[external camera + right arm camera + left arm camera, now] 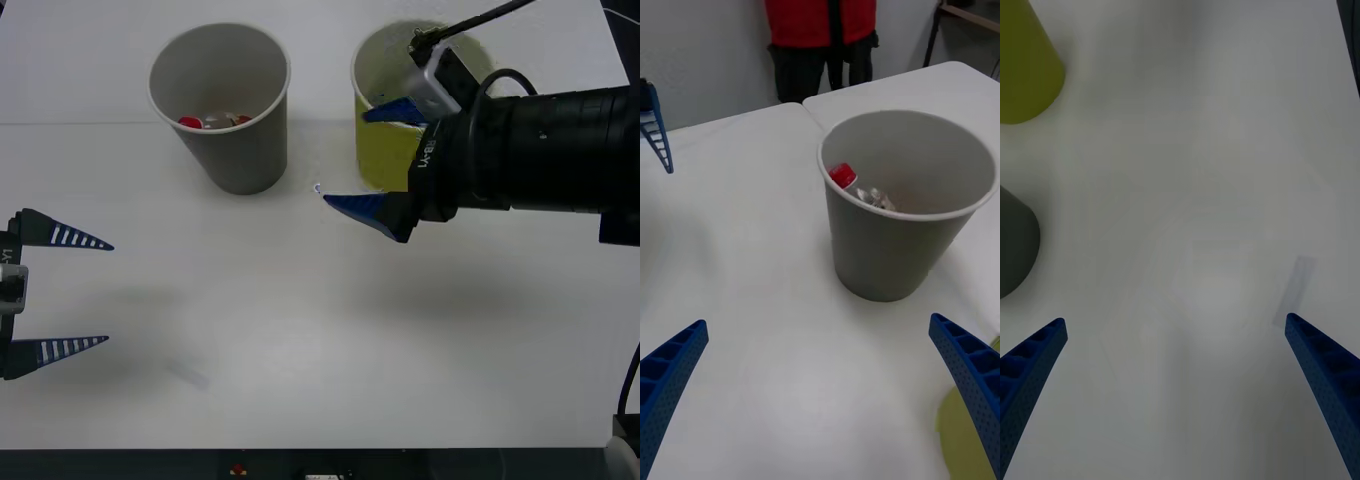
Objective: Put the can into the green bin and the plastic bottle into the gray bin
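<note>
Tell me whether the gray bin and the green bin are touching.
Apart. In the front view, bare white table shows between the gray bin and the green bin.

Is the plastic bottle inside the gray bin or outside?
Inside: the plastic bottle's red cap shows at the bottom of the upright gray bin.

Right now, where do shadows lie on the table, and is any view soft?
Front view: soft shadows on the table under the right gripper and by the left gripper. Left wrist view: table soft, faint shadow. Right wrist view: gray bin sharp.
</note>
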Robot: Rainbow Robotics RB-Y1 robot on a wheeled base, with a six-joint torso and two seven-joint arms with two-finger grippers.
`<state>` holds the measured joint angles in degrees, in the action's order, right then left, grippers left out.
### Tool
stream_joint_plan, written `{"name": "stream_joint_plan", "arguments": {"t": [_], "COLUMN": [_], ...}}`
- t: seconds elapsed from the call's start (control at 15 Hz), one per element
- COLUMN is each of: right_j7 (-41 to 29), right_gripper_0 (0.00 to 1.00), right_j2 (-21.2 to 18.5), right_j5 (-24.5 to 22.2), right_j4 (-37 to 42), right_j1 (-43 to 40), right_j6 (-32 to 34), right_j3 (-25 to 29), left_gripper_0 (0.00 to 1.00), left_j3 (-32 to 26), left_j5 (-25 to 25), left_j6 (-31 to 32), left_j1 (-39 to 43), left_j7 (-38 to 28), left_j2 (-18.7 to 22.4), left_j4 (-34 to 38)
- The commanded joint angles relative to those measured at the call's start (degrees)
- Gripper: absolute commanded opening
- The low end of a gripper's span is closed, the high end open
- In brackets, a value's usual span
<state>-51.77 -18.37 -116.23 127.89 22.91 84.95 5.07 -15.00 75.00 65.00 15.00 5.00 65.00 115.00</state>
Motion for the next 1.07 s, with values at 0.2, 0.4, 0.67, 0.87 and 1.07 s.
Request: {"name": "stream_joint_plan", "arguments": {"t": [0.2, 0.4, 0.67, 0.87, 1.07], "right_j7": [11.52, 17.23, 22.15, 23.65, 24.61], "right_gripper_0": [1.00, 1.00, 1.00, 1.00, 1.00], "right_j2": [-0.35, -3.34, -9.67, -16.09, -23.47], "right_j5": [1.53, 1.97, 5.22, 8.91, 12.34], "right_j4": [1.22, 1.22, 1.14, 1.14, 1.14], "right_j1": [-8.94, -13.68, -19.22, -22.56, -26.08], "right_j6": [-0.22, -1.10, -4.53, -7.60, -11.38], "right_j3": [2.93, 3.90, 3.99, 3.99, 3.81], "left_gripper_0": [1.00, 1.00, 1.00, 1.00, 1.00], "left_j3": [0.00, 0.00, 0.00, 0.00, 0.00], "left_j5": [0.00, 0.00, 0.00, 0.00, 0.00], "left_j6": [0.00, 0.00, 0.00, 0.00, 0.00], "left_j1": [0.00, 0.00, 0.00, 0.00, 0.00], "left_j7": [0.00, 0.00, 0.00, 0.00, 0.00], "left_j2": [0.00, 0.00, 0.00, 0.00, 0.00], "left_j4": [0.00, 0.00, 0.00, 0.00, 0.00]}}
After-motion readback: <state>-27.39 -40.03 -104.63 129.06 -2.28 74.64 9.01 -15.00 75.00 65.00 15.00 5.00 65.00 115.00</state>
